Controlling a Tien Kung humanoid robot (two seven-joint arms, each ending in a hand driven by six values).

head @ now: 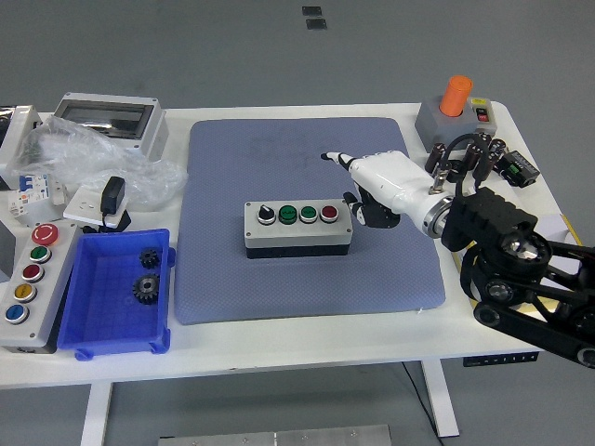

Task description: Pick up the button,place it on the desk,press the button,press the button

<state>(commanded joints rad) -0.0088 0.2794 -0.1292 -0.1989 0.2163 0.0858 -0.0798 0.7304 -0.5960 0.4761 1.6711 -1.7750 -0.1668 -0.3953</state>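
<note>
Grey floor runs behind a white tabletop with a blue mat spread across its middle. The right hand hangs above the mat's right side, one finger pointing left and the other fingers curled under, holding nothing. Just left of the hand, apart from it, the button box sits flat on the mat with a black knob, two green buttons and a red one. At the left edge sit a blue tray with two gears and a second button box.
</note>
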